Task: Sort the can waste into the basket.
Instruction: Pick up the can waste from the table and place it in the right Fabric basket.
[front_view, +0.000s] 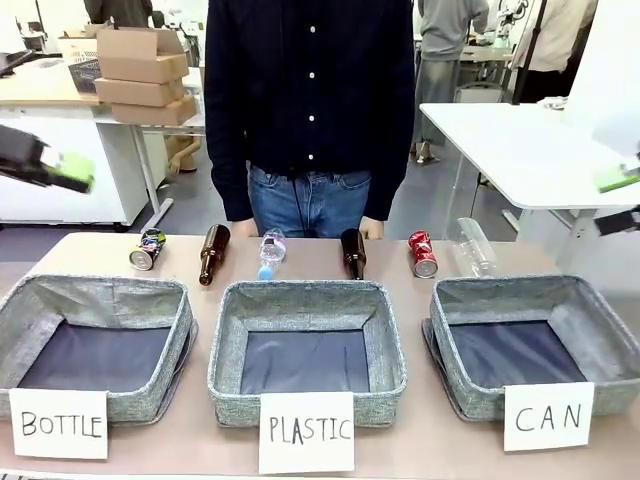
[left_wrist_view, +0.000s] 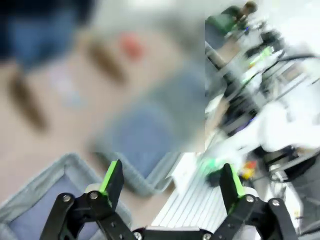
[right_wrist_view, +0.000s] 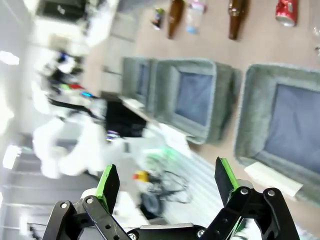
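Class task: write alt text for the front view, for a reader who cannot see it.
A BOTTLE basket, PLASTIC basket and CAN basket, all grey, line a table's near edge. Behind lie a dark blue can, brown bottle, clear bottle, second brown bottle, red can, second clear bottle; a person stands beyond.

Left gripper (left_wrist_view: 171, 182), black two-finger linkage with green pads: jaws spread wide, nothing between them. Fingers (left_wrist_view: 112, 181) angle outward from the base, pads facing each other across the gap. In the front view it hangs high at the left edge, pad end pointing inward and tipped slightly down.

Right gripper (right_wrist_view: 166, 182), same black and green build: jaws equally wide, empty. In the front view it sits high at the right edge, one green pad uppermost, a dark finger below.

The two are well apart, touching nothing.
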